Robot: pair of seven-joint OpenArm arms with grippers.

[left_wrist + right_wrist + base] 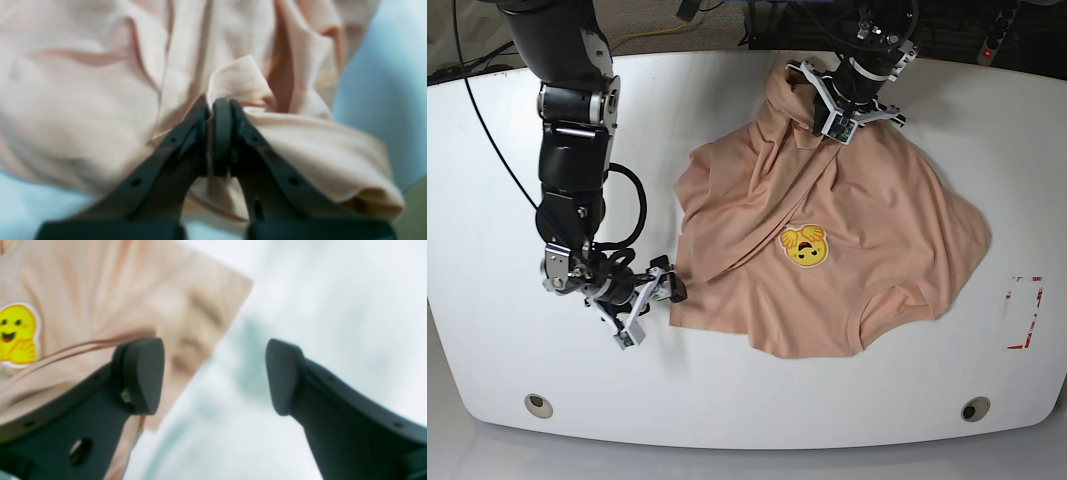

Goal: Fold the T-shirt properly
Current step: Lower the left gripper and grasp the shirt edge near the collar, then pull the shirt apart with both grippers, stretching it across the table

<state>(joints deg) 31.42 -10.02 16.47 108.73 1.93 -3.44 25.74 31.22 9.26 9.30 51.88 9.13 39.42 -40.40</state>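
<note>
The peach-pink T-shirt (867,220) lies crumpled on the white table (727,400), with its yellow smiling face print (802,245) facing up. One part is folded diagonally over the chest. My left gripper (815,122) is at the shirt's far edge. The left wrist view shows the left gripper (213,106) shut on a bunched fold of the shirt (83,100). My right gripper (670,283) is open just beside the shirt's near-left corner. In the right wrist view the right gripper (215,376) holds nothing, and the shirt (100,290) with its print (16,335) lies to its left.
A red-outlined rectangle (1024,312) is marked near the table's right edge. Two round holes (539,405) (975,409) sit near the front edge. A black cable (632,205) loops off the arm on the left of the base view. Cables and dark equipment lie behind the table.
</note>
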